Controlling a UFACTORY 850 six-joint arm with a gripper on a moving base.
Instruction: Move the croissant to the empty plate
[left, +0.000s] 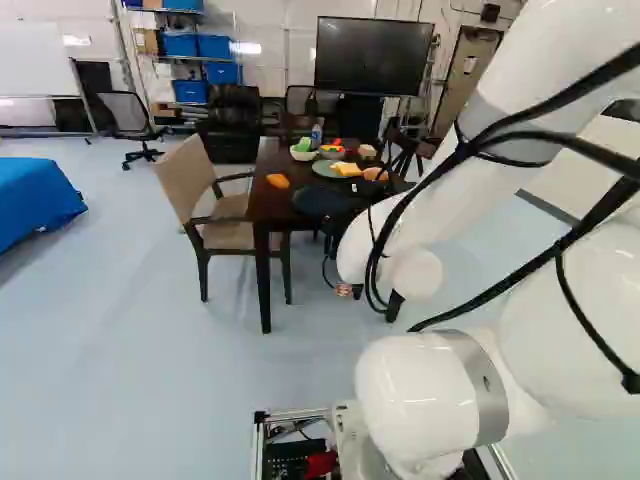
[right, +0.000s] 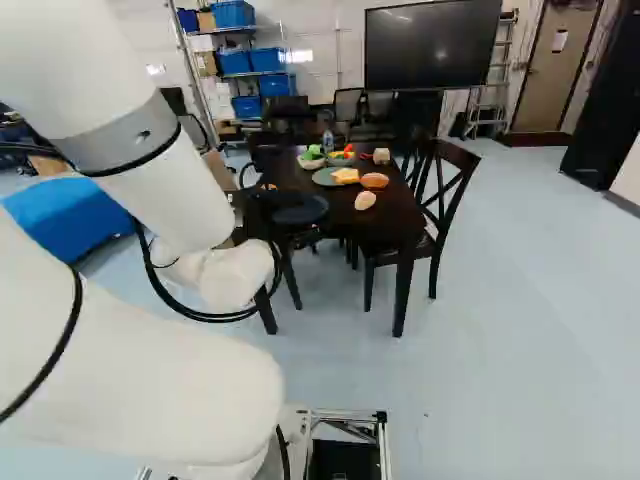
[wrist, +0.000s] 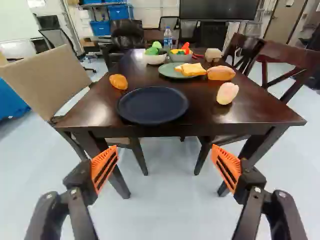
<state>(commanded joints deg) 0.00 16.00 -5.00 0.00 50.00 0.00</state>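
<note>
In the right base view my gripper (right: 257, 210) is a dark shape by the near end of the table, partly lost against it. The wrist view shows the gripper (wrist: 165, 154) wide open, nothing between its fingers, facing the table's near edge. Ahead of it lies the empty dark blue plate (wrist: 152, 105), flat near that edge. The golden-brown croissant (wrist: 119, 81) rests on the bare wood, apart from the plate, on the side toward the tan chair; the left base view shows the croissant (left: 278, 181) too.
The dark table (wrist: 200, 117) also bears a green plate (wrist: 170, 73) with bread, a pale roll (wrist: 227, 93), bowls (wrist: 155, 59) and a bottle (wrist: 168, 39). A tan chair (left: 190, 182) and a dark wooden chair (right: 440, 200) flank it.
</note>
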